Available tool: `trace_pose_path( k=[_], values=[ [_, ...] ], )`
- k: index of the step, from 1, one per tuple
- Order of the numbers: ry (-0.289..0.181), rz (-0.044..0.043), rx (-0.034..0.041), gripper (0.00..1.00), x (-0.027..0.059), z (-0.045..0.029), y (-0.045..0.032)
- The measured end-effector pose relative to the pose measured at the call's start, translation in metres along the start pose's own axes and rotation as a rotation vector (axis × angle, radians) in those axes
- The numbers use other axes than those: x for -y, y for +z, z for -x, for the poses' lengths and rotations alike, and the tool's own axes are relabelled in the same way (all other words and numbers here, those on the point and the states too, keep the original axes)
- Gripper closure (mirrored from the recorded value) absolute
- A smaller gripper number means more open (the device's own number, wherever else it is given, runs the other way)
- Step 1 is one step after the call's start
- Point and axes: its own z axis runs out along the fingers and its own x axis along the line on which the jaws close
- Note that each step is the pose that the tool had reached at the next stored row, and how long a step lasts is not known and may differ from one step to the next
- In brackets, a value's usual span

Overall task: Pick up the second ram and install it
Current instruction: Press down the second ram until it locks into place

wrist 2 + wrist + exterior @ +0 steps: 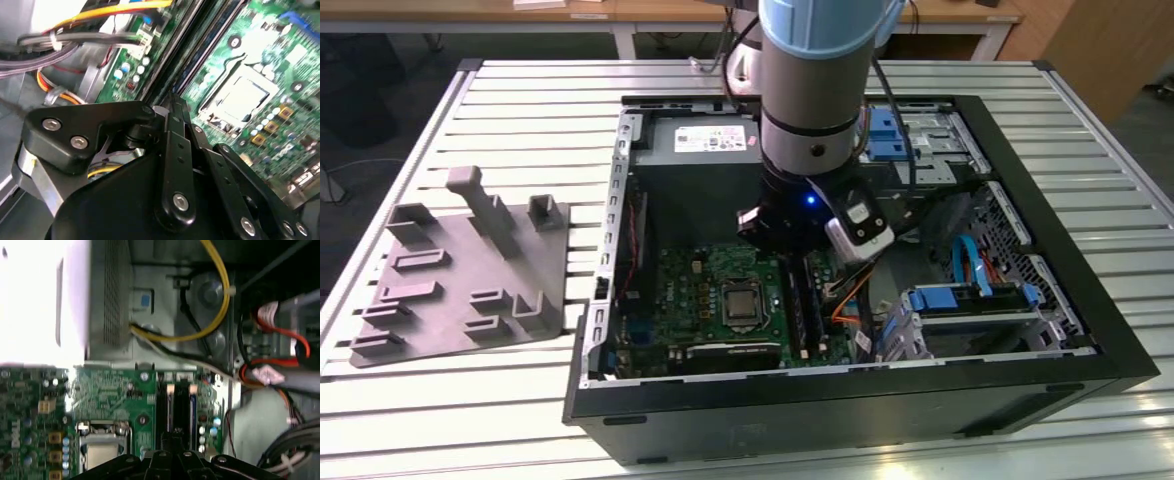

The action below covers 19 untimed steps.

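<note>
Arm (811,90) over open case (1067,300); tray (460,270) beside.

The exterior view is evenly lit, seemingly from overhead. The slatted table (494,85) around the computer case (1067,330) is rendered pale and bright, while the case's interior near its power supply (707,140) is left in deep shadow. In the first wrist view, the power supply's metal housing (45,305) is blown out to white glare. In the second wrist view, the motherboard (260,80) behind the gripper linkage (170,165) is softly blurred and washed pale.
</note>
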Motion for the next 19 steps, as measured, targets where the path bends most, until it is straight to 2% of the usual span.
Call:
trace_pose_path(
  k=[6, 14, 19],
  values=[
    [0.000, 0.0001, 0.0000, 0.90, 0.0157, 0.0000, 0.0000],
    [0.000, 0.0000, 0.0000, 0.90, 0.0254, 0.0000, -0.0004],
    [0.000, 0.0000, 0.0003, 0.90, 0.0255, 0.0008, -0.0117]
  ],
)
